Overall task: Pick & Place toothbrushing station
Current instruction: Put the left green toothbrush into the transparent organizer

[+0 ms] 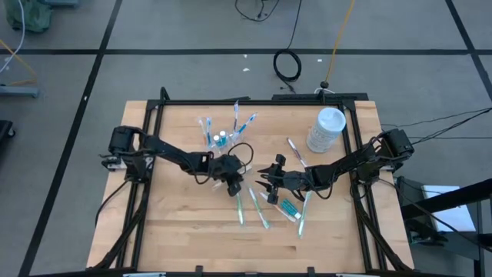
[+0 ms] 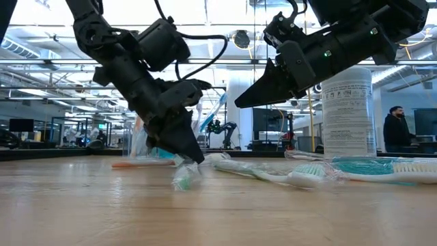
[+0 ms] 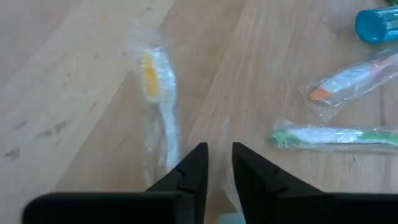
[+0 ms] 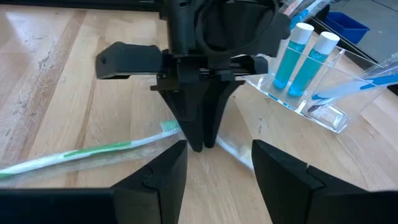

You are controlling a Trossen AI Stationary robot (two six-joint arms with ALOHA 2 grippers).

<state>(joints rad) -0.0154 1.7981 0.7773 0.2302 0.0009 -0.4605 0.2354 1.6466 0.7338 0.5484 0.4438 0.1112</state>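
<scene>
Partly done: left end effector (image 1: 233, 187) pinches a wrapped toothbrush (image 3: 160, 99) low; right end effector (image 1: 264, 178) part open; several toothbrushes (image 1: 261, 211) beneath remain.

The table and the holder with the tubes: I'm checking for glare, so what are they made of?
The table looks like pale matte wood, with visible grain and plank seams. The holder looks like clear glossy plastic: the blue tubes show through its walls.
</scene>
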